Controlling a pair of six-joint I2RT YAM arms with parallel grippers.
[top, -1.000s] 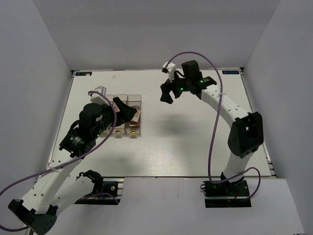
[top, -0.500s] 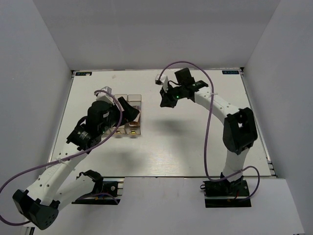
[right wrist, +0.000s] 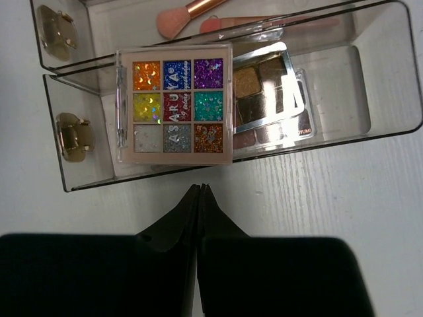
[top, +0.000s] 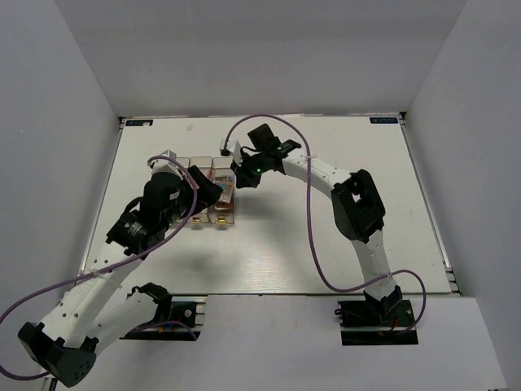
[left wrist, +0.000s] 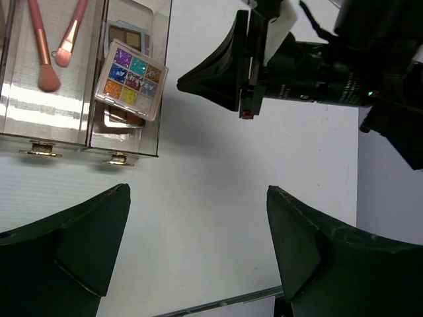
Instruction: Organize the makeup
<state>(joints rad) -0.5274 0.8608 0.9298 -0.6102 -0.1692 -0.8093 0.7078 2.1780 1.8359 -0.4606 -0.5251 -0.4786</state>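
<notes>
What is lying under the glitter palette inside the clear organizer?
A brown eyeshadow palette sticks out from beneath the glitter palette, with a mauve one underneath. Their covered parts are hidden.

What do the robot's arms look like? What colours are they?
The left arm and right arm have white tube parts with chunky black joints. A thin purple cable loops along each. The left tool and right tool have black wedge-shaped fingers. A tiny green light glows near the right one.

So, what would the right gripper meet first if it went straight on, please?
Probably the multicolour palette, lying across the near wall of the clear organizer: the shut right gripper points at its near edge. Depth is unclear, so it might touch that wall first.
</notes>
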